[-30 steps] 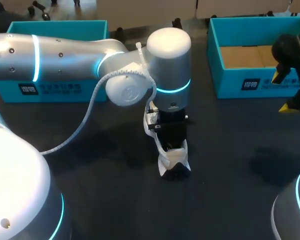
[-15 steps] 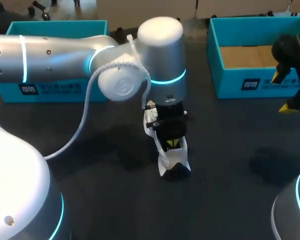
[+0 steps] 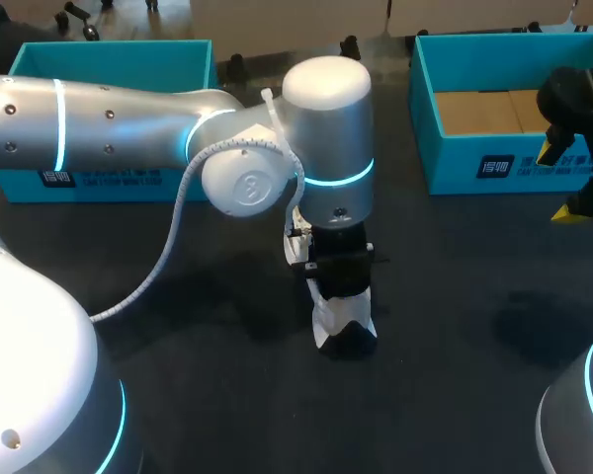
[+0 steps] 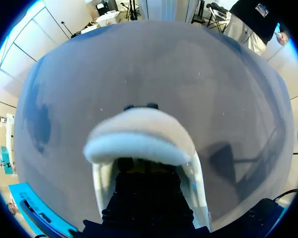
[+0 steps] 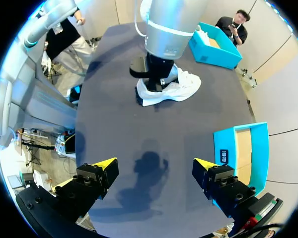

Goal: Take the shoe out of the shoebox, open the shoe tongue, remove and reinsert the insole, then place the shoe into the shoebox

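- The white sneaker [image 3: 344, 318] stood mid-table on the dark table [image 3: 455, 336], well apart from the teal shoebox [image 3: 494, 166].
- The left gripper [image 3: 338, 269] sat sunk in the sneaker's opening; its jaws were shut.
- The right gripper [image 5: 154, 167] hung spread wide, holding nothing.

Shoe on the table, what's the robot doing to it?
The left arm is poking down into the opening of the white shoe, which stands on the dark table. The shoe is out of the box, with teal shoeboxes at the back on either side. Its jaws are shut inside the shoe. The right arm waits off to the side, its jaws open and empty.
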`<state>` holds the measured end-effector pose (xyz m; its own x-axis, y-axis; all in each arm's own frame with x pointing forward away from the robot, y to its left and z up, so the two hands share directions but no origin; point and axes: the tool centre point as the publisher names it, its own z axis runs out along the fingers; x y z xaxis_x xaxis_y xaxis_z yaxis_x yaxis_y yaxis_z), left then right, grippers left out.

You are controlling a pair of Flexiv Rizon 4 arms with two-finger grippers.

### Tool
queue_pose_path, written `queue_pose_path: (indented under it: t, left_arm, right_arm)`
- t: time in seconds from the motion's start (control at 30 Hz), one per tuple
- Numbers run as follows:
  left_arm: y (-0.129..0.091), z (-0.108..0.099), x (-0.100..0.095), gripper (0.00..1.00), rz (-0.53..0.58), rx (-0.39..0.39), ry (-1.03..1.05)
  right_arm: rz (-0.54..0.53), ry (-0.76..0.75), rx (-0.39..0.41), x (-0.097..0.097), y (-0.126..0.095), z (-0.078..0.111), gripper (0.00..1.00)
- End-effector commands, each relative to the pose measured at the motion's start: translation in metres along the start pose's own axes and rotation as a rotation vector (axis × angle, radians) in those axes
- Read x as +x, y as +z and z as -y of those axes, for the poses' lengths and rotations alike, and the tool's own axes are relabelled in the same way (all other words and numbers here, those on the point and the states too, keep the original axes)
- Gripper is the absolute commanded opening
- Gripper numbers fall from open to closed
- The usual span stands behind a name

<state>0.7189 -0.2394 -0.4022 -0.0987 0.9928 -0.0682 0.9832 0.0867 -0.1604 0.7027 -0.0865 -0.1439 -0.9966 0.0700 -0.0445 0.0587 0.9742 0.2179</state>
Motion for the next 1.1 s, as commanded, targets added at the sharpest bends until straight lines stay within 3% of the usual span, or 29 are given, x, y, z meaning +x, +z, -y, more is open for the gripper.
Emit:
queue_pose_path:
  t: [0.03,0.47,0.7,1.1]
  left_arm:
    - [0.009,-0.006,-0.002,0.00,-0.012,-0.010,-0.009]
    - [-0.002,-0.040,0.000,0.00,-0.005,-0.113,-0.050]
    - [-0.030,-0.039,-0.004,0.00,0.046,-0.241,-0.045]
    - [-0.051,-0.035,-0.004,0.00,0.070,-0.282,-0.086]
  right_arm:
    - [-0.003,0.000,0.002,-0.002,0.000,-0.001,1.00]
    - [-0.003,0.000,0.002,-0.002,0.000,-0.001,1.00]
    - [-0.003,0.000,0.002,-0.002,0.000,-0.001,1.00]
    - [-0.003,0.000,0.002,-0.002,0.000,-0.001,1.00]
